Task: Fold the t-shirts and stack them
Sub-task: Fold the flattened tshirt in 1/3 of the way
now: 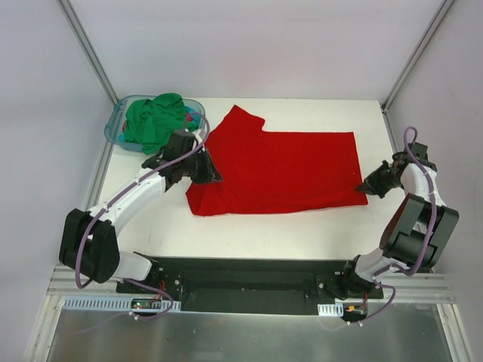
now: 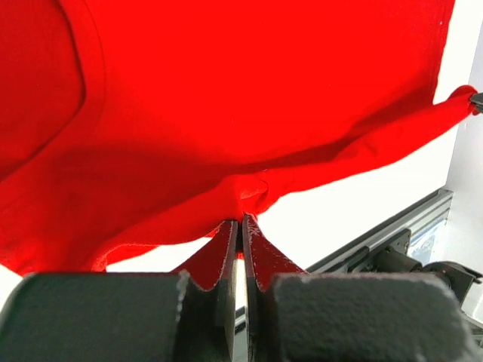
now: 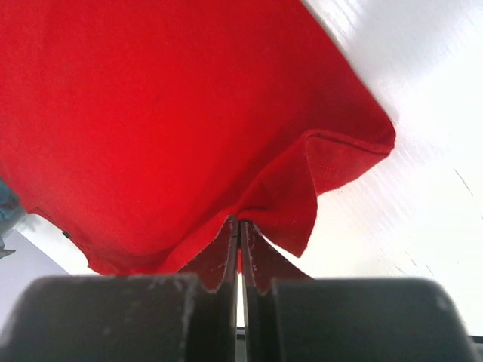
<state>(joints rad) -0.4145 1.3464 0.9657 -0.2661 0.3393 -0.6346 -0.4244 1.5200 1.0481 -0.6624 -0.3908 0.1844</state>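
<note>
A red t-shirt point(image 1: 283, 170) lies spread across the middle of the white table. My left gripper point(image 1: 212, 176) is shut on the shirt's front edge, toward its left end; in the left wrist view the cloth point(image 2: 226, 113) bunches between the closed fingertips point(image 2: 241, 220). My right gripper point(image 1: 363, 185) is shut on the shirt's front right corner; in the right wrist view the hem point(image 3: 332, 162) folds into the closed fingertips point(image 3: 238, 220). A green t-shirt point(image 1: 155, 121) is heaped in the basket at the back left.
A light blue basket point(image 1: 118, 125) stands at the table's back left corner, with other cloth under the green shirt. Metal frame posts rise at the back corners. A black rail point(image 1: 249, 275) runs along the near edge between the arm bases.
</note>
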